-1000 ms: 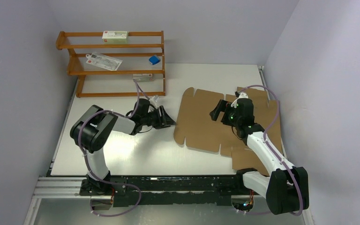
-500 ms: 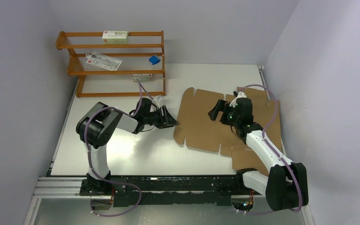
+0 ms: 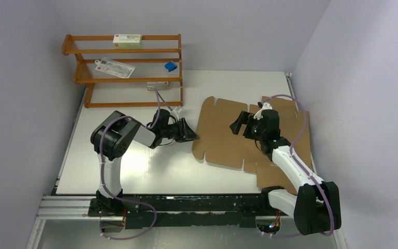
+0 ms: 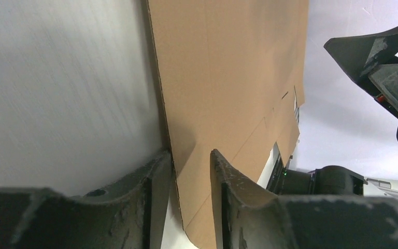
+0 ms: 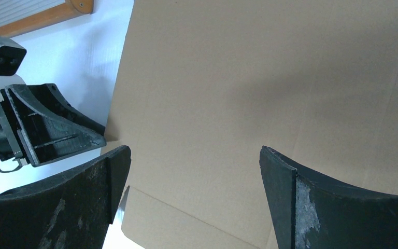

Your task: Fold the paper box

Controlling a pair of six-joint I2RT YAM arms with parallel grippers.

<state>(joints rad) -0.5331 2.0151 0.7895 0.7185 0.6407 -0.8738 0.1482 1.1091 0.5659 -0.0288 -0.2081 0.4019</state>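
Note:
The paper box is a flat brown die-cut cardboard sheet lying on the white table, right of centre. My left gripper is low at the sheet's left edge. In the left wrist view its fingers stand apart and straddle that edge of the cardboard, with a gap between the right finger and the sheet. My right gripper hovers over the middle of the sheet, wide open and empty. The right wrist view shows cardboard under its fingers and the left gripper at the sheet's edge.
A wooden shelf rack stands at the back left, holding small white cartons and a blue item. Walls close in on the left, back and right. A metal rail runs along the near edge.
My left gripper has moved right until its fingers reach the sheet's left edge. My right gripper has barely shifted over the sheet.

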